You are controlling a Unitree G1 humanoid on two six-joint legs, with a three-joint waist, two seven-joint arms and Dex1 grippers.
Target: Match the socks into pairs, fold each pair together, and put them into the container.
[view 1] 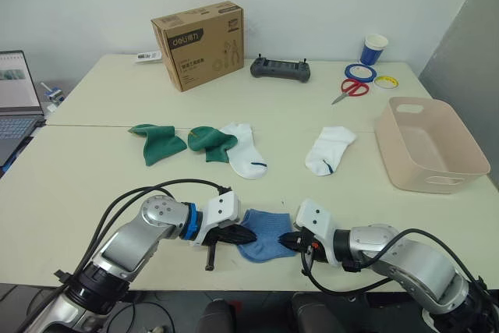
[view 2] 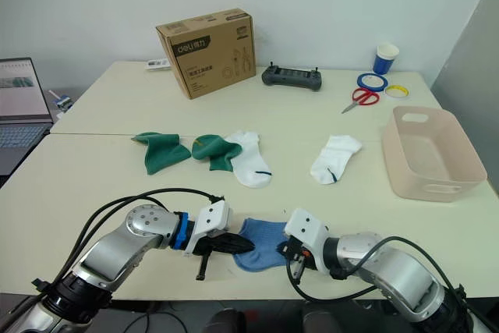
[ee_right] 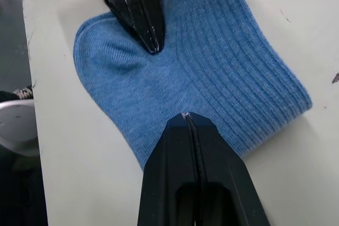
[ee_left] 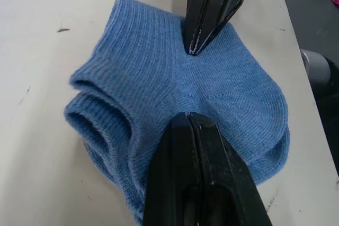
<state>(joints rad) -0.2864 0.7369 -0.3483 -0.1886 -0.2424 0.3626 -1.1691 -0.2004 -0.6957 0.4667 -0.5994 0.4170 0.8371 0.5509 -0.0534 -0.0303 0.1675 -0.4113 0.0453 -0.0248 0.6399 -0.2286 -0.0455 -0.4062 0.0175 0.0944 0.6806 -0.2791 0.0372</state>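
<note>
Both hands, left hand [view 1: 243, 235] and right hand [view 1: 287, 240], press closed fingertips from opposite sides onto the stacked blue socks [view 1: 265, 233] between them, likely pinning the pair flat for folding.

both arms are silver-grey metal with rounded joint housings and looping black cables. the left arm [view 1: 148, 228] has a blue ring before a white wrist block; the right arm [view 1: 390, 251] ends in a similar white block. each carries two black, tapering fingers [ee_left: 183, 183].
</note>
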